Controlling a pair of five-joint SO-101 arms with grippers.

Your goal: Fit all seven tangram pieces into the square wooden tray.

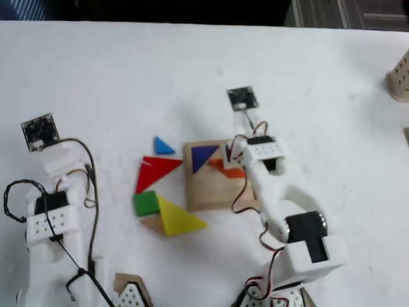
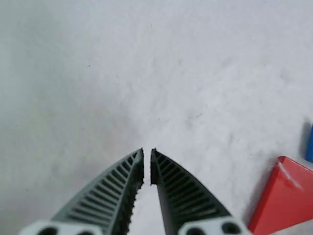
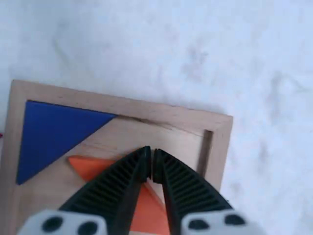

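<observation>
The square wooden tray [image 1: 214, 192] lies at mid-table, holding a dark blue triangle [image 1: 203, 157] in its far left corner and an orange piece [image 1: 231, 168] beside it. My right gripper [image 3: 150, 152] hangs shut just over the orange piece [image 3: 88, 164], inside the tray [image 3: 217, 132] near the blue triangle [image 3: 54, 132]. Left of the tray lie a small blue triangle [image 1: 163, 146], a red triangle [image 1: 155, 171], a green square [image 1: 146, 203], a yellow triangle [image 1: 177, 218] and a tan piece [image 1: 152, 224]. My left gripper [image 2: 146, 152] is shut over bare table, left of the red triangle [image 2: 286, 200].
A wooden block with holes [image 1: 399, 80] stands at the right edge. Another wooden bit [image 1: 131, 291] sits at the front between the arm bases. Black cables [image 1: 89, 211] trail along the left arm. The table's far half is open white surface.
</observation>
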